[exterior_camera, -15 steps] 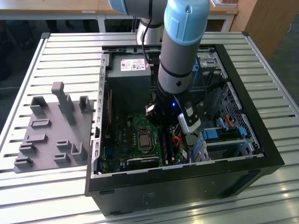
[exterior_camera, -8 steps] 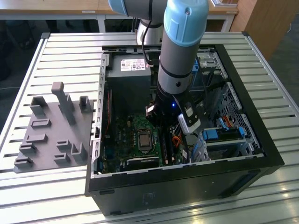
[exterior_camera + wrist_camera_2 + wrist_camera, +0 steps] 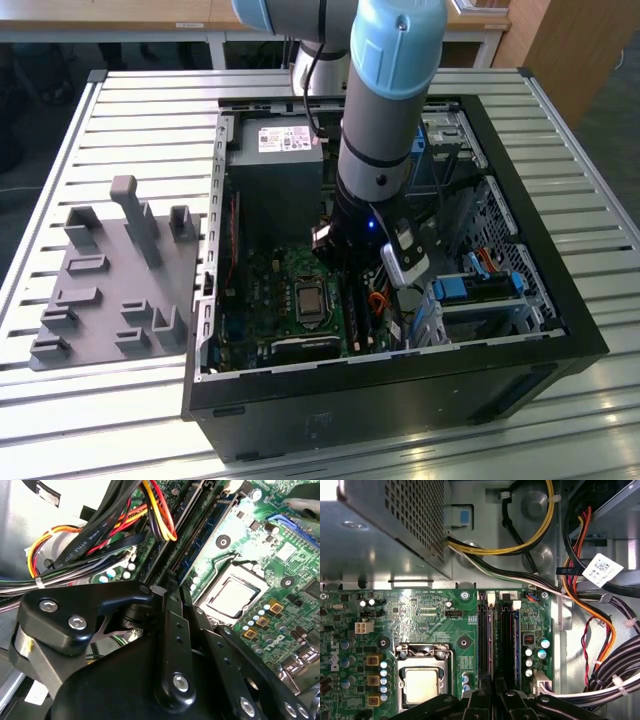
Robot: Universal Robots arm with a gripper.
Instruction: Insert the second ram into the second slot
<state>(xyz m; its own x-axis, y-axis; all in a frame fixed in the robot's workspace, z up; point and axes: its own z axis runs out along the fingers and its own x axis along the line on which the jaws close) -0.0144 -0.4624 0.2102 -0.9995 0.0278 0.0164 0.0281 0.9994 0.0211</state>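
The arm [image 3: 385,120] reaches down into the open computer case [image 3: 520,330], which lies on its side on a slatted metal desk [image 3: 130,110]. Its gripper [image 3: 495,692] sits low over the motherboard [image 3: 420,620], right above the memory slots [image 3: 501,635] that run beside the processor socket [image 3: 422,680]. In the first wrist view the black fingers [image 3: 479,700] stand close together at the near end of those slots, and I cannot tell whether anything is pinched between them. In the second wrist view the gripper's linkage [image 3: 175,645] comes to a narrow tip over the same dark slots [image 3: 200,540]. A blue-edged ram stick [image 3: 516,635] already stands upright in the slot farther from the processor, near a row of capacitors; whether this is the second ram I cannot tell. Bundled cables [image 3: 600,630] in black, orange, yellow and red run alongside the board. A grey fixture plate [image 3: 115,280] with upright pegs rests on the desk at the exterior view's left of the case.
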